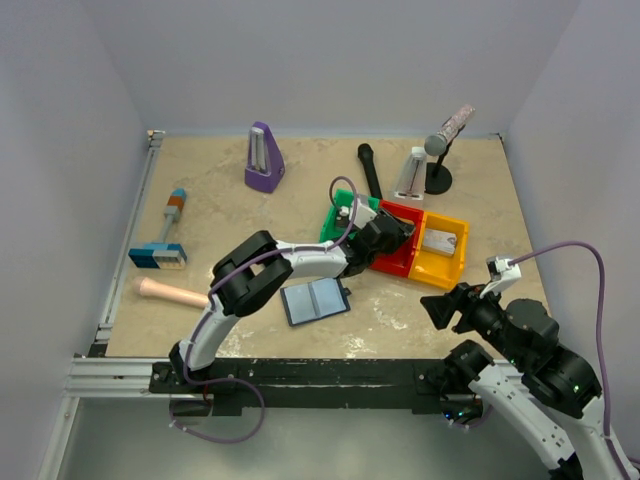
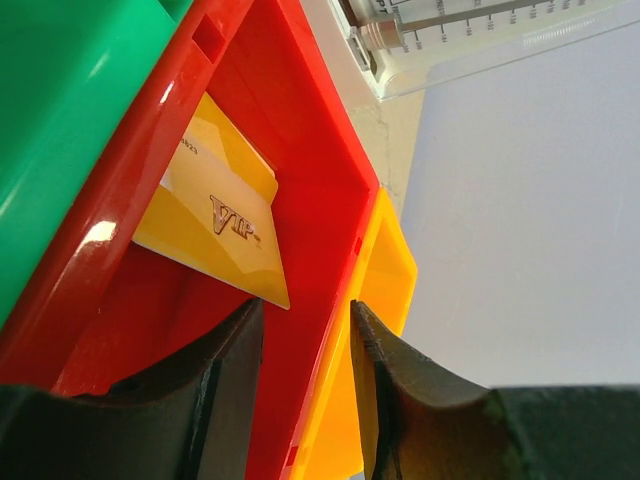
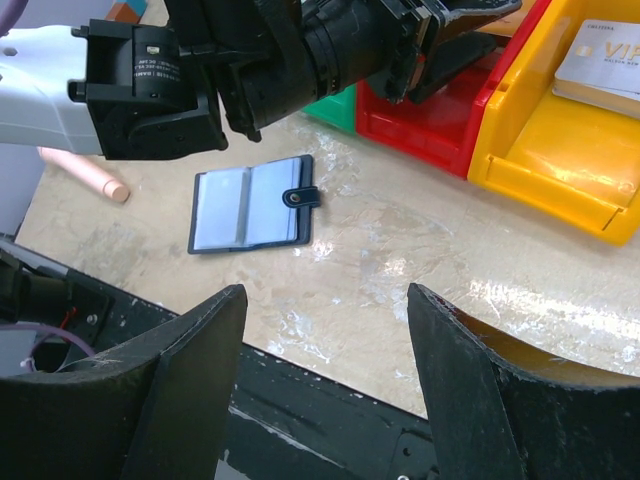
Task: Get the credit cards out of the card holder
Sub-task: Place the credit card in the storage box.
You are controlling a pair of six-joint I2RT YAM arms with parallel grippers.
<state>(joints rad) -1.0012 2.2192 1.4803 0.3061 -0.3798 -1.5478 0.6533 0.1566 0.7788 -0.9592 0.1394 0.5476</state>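
Found in the red bin [image 2: 320, 150]: one gold credit card [image 2: 215, 215] marked VIP, lying at the back end of the bin. Found in the yellow bin [image 3: 560, 150]: one pale credit card [image 3: 600, 55], face up. Contents of the green bin not made out (left arm partly in the way). Noted open and flat on the table [image 1: 250, 215], pale panels up, snap tab on the side toward the bins: the card holder [image 3: 250, 203], beside the left forearm and apart from both grippers. Left gripper [image 2: 305, 320] over the red bin, jaws parted, pinching nothing, gold credit card just beyond the fingertips. Right gripper [image 3: 325, 300] raised near the table's front edge, jaws spread wide, empty, card holder ahead and to its left. Along the far side: purple metronome [image 1: 263, 158], microphone on a stand [image 1: 445, 135]. At the left: peach cylinder [image 1: 172, 292].
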